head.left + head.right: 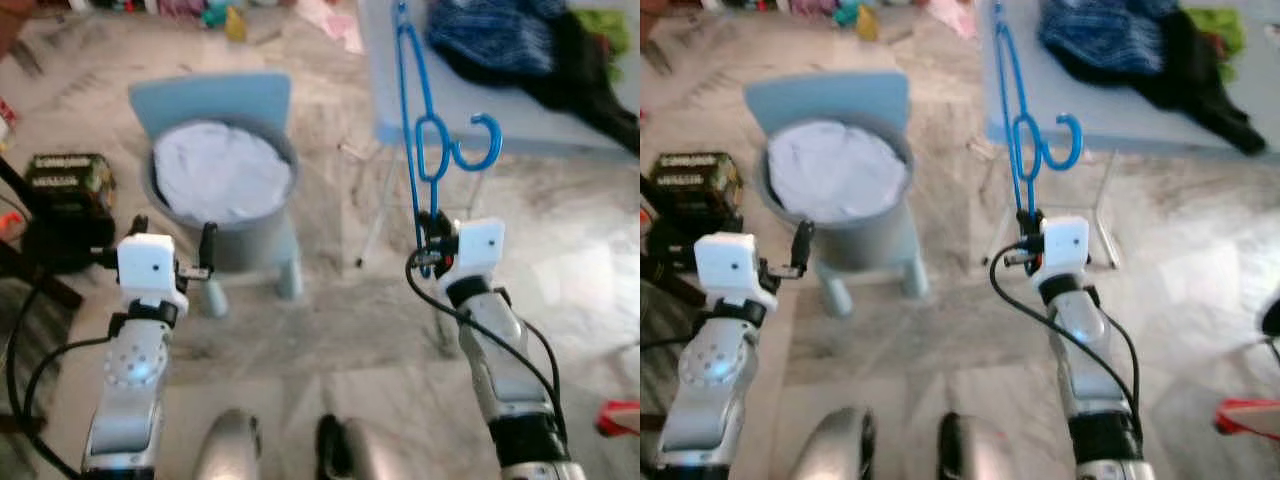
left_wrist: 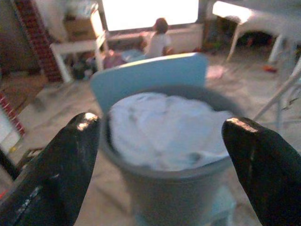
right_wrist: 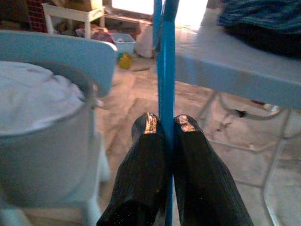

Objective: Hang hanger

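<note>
A blue plastic hanger [image 1: 420, 140] stands upright in front of me, its hook [image 1: 478, 148] curling to the right near the edge of the pale blue table [image 1: 400, 90]. My right gripper [image 1: 430, 250] is shut on the hanger's lower end; in the right wrist view the two black fingers [image 3: 149, 155] pinch the blue bar [image 3: 166, 70]. My left gripper [image 1: 175, 245] is open and holds nothing, a little short of a grey bucket [image 1: 225, 235] of white cloth [image 2: 164, 127].
The bucket sits on a small blue chair [image 1: 215, 100]. Dark and blue clothes [image 1: 520, 40] lie on the table, whose metal legs [image 1: 375, 215] reach the marble floor. A dark box [image 1: 65, 180] stands at the left. A person [image 2: 157, 40] is far off in the left wrist view.
</note>
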Controlling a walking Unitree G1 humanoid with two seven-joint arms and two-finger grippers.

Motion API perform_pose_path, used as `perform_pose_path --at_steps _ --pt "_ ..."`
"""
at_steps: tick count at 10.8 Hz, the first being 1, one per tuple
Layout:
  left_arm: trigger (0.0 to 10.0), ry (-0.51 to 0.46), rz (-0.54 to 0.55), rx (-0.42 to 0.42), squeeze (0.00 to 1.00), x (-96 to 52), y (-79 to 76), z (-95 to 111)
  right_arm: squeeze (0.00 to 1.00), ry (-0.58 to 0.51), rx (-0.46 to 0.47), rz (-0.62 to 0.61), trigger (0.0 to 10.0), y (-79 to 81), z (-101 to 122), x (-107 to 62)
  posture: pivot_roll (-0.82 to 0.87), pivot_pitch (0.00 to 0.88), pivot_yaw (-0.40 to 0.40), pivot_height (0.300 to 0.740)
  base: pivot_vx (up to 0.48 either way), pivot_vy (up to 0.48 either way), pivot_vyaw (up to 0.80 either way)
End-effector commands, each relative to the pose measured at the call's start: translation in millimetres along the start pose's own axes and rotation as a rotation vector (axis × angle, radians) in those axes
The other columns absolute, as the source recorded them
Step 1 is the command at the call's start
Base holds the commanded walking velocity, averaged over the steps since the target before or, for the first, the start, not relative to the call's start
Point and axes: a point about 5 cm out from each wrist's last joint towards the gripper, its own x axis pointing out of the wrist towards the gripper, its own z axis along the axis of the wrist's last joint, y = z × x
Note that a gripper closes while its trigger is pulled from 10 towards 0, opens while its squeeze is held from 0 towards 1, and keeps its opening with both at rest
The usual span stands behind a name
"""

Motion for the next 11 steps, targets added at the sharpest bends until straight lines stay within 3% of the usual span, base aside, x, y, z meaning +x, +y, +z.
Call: perform_pose_path --at_steps 1,5,7,9,11 --pt "10.0 0.006 -0.009 -0.007 0.0 -2.0 -1.2 -0.9 0.0 -0.008 -0.013 0.002 10.0 -0.9 1.2 0.2 0.13 0.218 -0.094 0.74 0.465 0.0 0.0" --pt "10.0 0.029 -0.018 0.03 0.0 -3.5 3.0 -8.0 0.0 -0.01 -0.013 -0.079 10.0 -8.7 -3.4 0.8 0.14 0.202 -0.047 0.74 0.465 0.0 0.0" --pt "10.0 0.038 -0.036 0.068 0.0 -0.1 5.2 -14.2 0.0 -0.009 -0.017 -0.137 10.0 -11.3 -11.8 -4.9 0.15 0.152 -0.009 0.74 0.469 0.0 0.0" --pt "10.0 0.01 0.019 0.075 0.0 10.5 12.6 -9.1 0.0 -0.017 -0.031 -0.149 10.0 -15.6 -12.7 -1.2 0.15 0.137 -0.006 0.74 0.463 0.0 0.0" --pt "10.0 0.024 0.031 0.081 0.0 10.6 16.4 -13.5 0.0 -0.049 -0.063 -0.136 10.0 -19.4 -4.1 6.6 0.14 0.155 -0.03 0.74 0.437 0.0 0.0"
